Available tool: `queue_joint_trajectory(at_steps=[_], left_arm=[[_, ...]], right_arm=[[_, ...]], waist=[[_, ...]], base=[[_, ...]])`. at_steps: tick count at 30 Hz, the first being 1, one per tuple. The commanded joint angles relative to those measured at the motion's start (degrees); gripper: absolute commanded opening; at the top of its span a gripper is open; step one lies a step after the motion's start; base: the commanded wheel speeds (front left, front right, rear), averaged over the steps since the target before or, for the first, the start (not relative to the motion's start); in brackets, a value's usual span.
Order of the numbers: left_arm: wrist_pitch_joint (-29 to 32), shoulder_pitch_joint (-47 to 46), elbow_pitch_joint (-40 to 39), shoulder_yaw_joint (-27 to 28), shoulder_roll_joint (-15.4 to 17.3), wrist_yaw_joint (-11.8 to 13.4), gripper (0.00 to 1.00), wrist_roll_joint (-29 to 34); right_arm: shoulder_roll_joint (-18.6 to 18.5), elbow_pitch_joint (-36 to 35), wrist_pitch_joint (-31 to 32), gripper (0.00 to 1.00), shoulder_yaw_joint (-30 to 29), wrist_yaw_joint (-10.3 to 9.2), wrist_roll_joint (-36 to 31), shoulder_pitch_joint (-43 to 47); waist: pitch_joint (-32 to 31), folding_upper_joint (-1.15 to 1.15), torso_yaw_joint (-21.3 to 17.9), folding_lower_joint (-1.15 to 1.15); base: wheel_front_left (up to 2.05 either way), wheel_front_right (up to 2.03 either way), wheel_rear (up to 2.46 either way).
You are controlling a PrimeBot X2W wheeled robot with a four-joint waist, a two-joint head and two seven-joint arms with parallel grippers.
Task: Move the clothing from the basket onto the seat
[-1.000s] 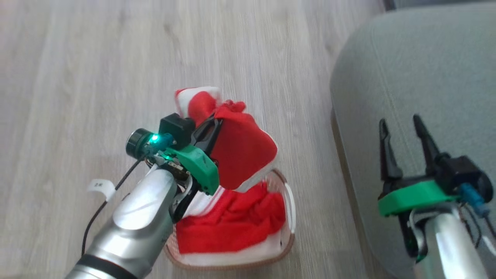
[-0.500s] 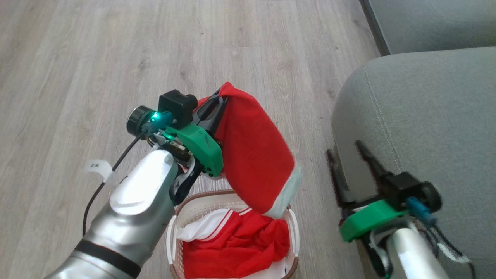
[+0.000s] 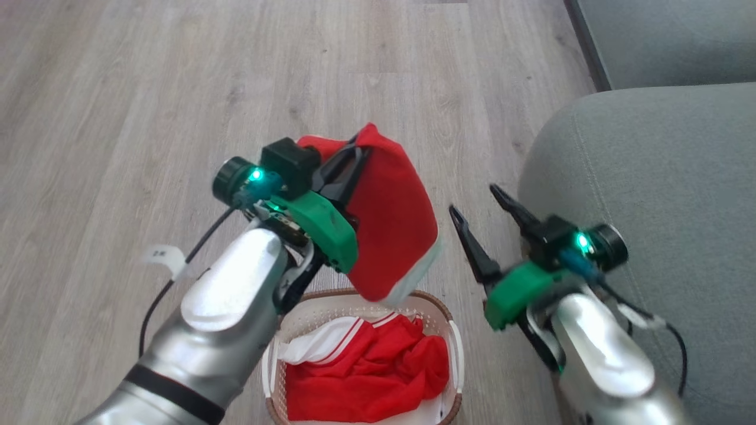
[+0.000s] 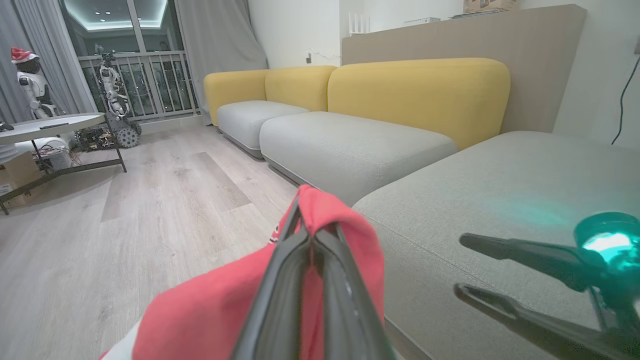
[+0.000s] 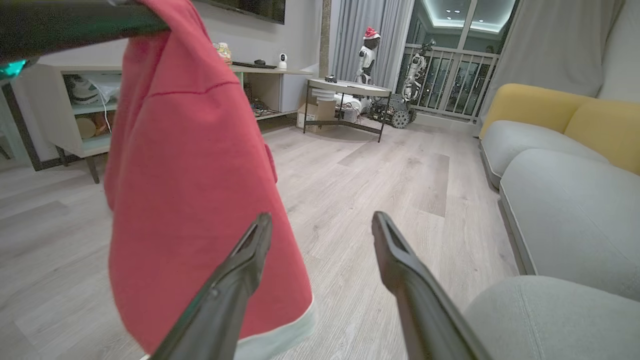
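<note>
Left pincer — I read it as closed together, clamped on the top fold of one red garment. The cloth hangs free below the fingers, and its pale hem sits over the far rim of the basket. I cannot tell whether hem and rim touch.

A second garment, red with white striped trim, lies crumpled inside the basket. The basket stands on the wood floor, just left of the seat.

Right pincer — fingers apart, gripping nothing. It is positioned between the hanging cloth and the rounded near corner of the seat. In the head view I see a gap between its fingers and the cloth.
</note>
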Motion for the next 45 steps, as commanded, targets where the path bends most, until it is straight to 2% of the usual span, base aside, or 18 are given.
queue_joint_trajectory(at_steps=[1,5,11,22,29,30,31,32,37,44,45], left_arm=[[-0.89,-4.06,-2.21,1.57,0.54,-0.19,0.00,-0.47],[-1.03,-4.02,-2.37,0.44,-0.05,-0.54,0.00,-0.72],[-1.13,-4.02,-3.19,-0.88,-0.49,-0.87,0.00,-0.92],[-1.05,-3.74,-6.20,-2.85,-0.76,-1.35,0.00,-1.78],[-0.90,-3.62,-7.24,-3.52,-0.64,-1.47,0.00,-2.28],[-0.91,-3.56,-7.39,-3.56,-0.65,-1.49,0.00,-2.45],[-0.90,-3.48,-7.51,-3.58,-0.64,-1.50,0.00,-2.64],[-0.90,-3.38,-7.60,-3.61,-0.59,-1.51,0.00,-2.77],[-1.03,-2.63,-7.32,-3.06,0.00,-1.09,0.00,-3.61],[-1.56,-0.99,-5.40,-1.39,1.53,0.62,0.00,-4.67],[-1.68,-0.69,-5.05,-1.21,1.80,0.97,0.22,-4.66]], right_arm=[[-0.16,-0.12,-0.37,1.00,2.12,-0.01,0.84,-4.55],[-0.87,7.09,-0.37,1.00,8.26,-0.01,3.77,-9.92],[-1.68,13.77,-0.37,1.00,17.20,-0.01,10.29,-13.39],[-3.30,16.36,-0.37,1.00,27.95,-0.01,19.13,-17.80],[-3.00,17.95,-0.37,1.00,31.76,-0.01,22.44,-19.62],[-2.92,18.32,-0.37,0.78,32.50,-0.01,22.89,-19.90],[-2.83,18.60,-0.37,0.30,33.11,-0.01,23.30,-20.19],[-2.77,18.59,-0.37,0.00,33.50,-0.01,23.65,-20.50],[-3.04,17.79,-0.37,0.00,33.82,-0.01,24.69,-21.01],[-4.37,16.12,-0.37,0.00,28.87,-0.01,24.80,-20.84],[-4.56,15.94,-0.37,0.00,27.85,-0.01,24.76,-20.84]], waist=[[0.07,0.00,0.40,0.00],[0.19,0.00,1.75,0.00],[0.09,0.00,3.18,0.00],[-0.50,0.00,3.95,0.00],[-0.44,0.00,4.19,0.00],[-0.41,0.00,4.24,0.00],[-0.38,0.00,4.28,0.00],[-0.32,0.00,4.30,0.00],[-0.04,0.00,4.06,0.00],[0.38,0.00,2.19,0.00],[0.46,0.00,1.79,0.00]], base=[[0.00,0.00,0.00],[0.00,0.00,0.00],[0.00,0.00,0.00],[0.00,0.00,0.00],[0.00,0.00,0.00],[0.00,0.00,0.00],[0.00,0.00,0.00],[0.00,0.00,0.00],[0.00,0.00,0.00],[0.00,0.00,0.00],[0.00,0.00,0.00]])
